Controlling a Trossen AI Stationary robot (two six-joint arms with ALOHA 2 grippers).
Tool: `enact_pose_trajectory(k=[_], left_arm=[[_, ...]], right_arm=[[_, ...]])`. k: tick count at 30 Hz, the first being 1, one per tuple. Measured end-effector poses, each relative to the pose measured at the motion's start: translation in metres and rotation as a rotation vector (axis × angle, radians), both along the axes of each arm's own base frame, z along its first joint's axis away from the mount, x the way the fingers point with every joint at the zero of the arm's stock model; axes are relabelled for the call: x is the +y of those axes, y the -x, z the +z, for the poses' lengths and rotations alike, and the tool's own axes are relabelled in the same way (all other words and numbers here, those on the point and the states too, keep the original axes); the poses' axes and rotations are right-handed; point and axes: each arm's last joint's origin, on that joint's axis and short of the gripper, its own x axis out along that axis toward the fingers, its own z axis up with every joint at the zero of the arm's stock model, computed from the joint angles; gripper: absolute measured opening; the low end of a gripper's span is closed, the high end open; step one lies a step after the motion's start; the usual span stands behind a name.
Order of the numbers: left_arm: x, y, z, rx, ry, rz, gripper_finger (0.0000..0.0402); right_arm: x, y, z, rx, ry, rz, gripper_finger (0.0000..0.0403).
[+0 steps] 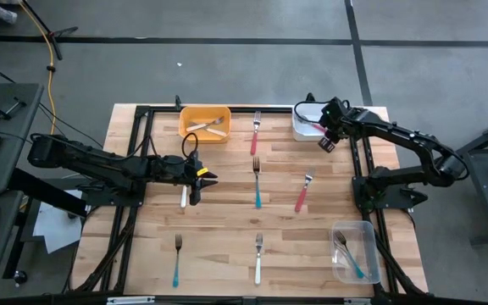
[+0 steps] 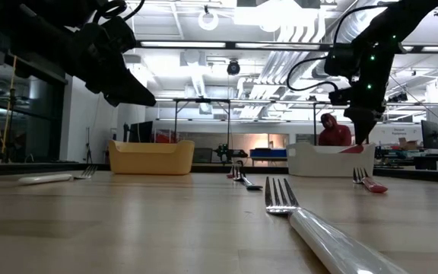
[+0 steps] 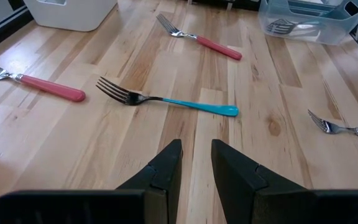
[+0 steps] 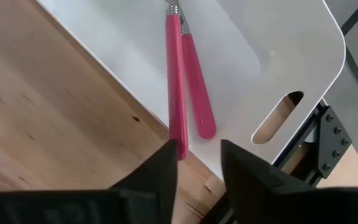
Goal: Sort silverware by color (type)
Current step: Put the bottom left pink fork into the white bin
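Silverware, small forks with silver or dark heads and slim plastic handles in white, pink-red or teal, lies scattered across your wooden table (image 1: 227, 254). A teal fork (image 1: 257, 184) sits near the middle, with a pink fork (image 1: 255, 133) farther back and another pink fork (image 1: 302, 193) to its right. Along the front edge lie a second teal fork (image 1: 177, 260) and a white fork (image 1: 259, 258), and one more white fork (image 1: 184, 195) lies just beside your left gripper (image 1: 206, 180). That gripper hovers above the boards left of center, its fingers (image 3: 166, 165) parted a little and holding nothing. Your right gripper (image 1: 327, 140) hangs over the front edge of the white bin (image 1: 302, 127) at the back right, its fingers (image 4: 160, 171) slightly apart and empty, with one pink fork (image 4: 188, 74) lying inside the bin and another with its handle still up at the rim by the fingers. The yellow bin (image 1: 203, 124) at the back left holds white-handled forks, and the clear bin (image 1: 354, 252) at the front right holds teal ones. In the low view, a person in red (image 2: 333, 131) shows in the room beyond the table.
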Motion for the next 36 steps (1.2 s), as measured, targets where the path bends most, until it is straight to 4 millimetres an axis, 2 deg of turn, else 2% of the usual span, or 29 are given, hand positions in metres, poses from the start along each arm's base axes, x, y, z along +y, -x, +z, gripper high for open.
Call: enact_pose_trajectory(k=[5, 13, 17, 23, 31, 36], left_arm=[[0.000, 0.000, 0.000, 0.000, 0.000, 0.000, 0.0078], [0.000, 0.000, 0.000, 0.000, 0.000, 0.000, 0.0079], [0.000, 0.000, 0.000, 0.000, 0.000, 0.000, 0.0078], [0.000, 0.000, 0.000, 0.000, 0.000, 0.000, 0.0078], [0.000, 0.000, 0.000, 0.000, 0.000, 0.000, 0.0078], [0.000, 0.000, 0.000, 0.000, 0.000, 0.000, 0.0078]], right_arm=[[0.000, 0.000, 0.000, 0.001, 0.005, 0.006, 0.0152], [0.001, -0.001, 0.000, -0.023, -0.027, 0.048, 0.0156], [-0.002, -0.002, -0.005, 0.024, -0.021, 0.038, 0.0156], [-0.012, -0.005, -0.014, 0.142, 0.063, -0.013, 0.0156], [-0.017, -0.005, -0.003, 0.163, 0.241, -0.107, 0.0156], [-0.014, -0.006, -0.006, 0.028, 0.100, -0.047, 0.0156]])
